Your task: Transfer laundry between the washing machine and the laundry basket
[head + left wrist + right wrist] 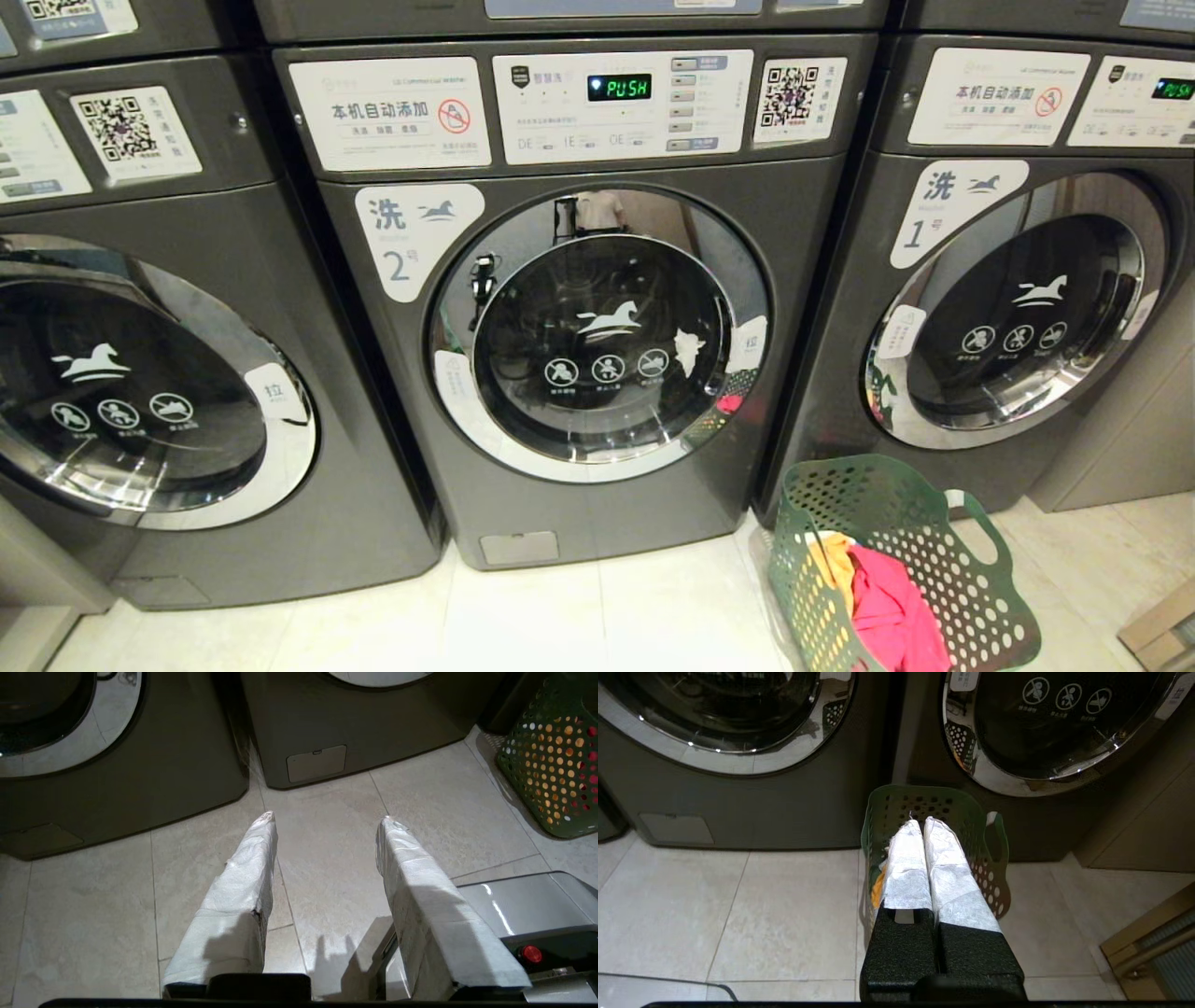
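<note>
The middle washing machine (597, 336), marked 2, stands with its round door shut and its display lit. A green perforated laundry basket (896, 504) sits on the floor to the machine's lower right, holding pink laundry (887, 607) and a yellow piece (834, 560). Neither arm shows in the head view. My left gripper (327, 819) hangs above the floor tiles in front of the machine's base, its white-wrapped fingers wide apart with nothing between them; the basket (556, 765) lies off to its side. My right gripper (923, 822) is shut and empty, hovering over the basket (924, 798).
Two more washers flank the middle one, on the left (149, 392) and on the right (1018, 317), both with doors shut. Pale floor tiles (579, 616) lie in front. A grey part of the robot's base (509, 900) shows beside the left gripper. A wooden object (1167, 630) sits at the far right.
</note>
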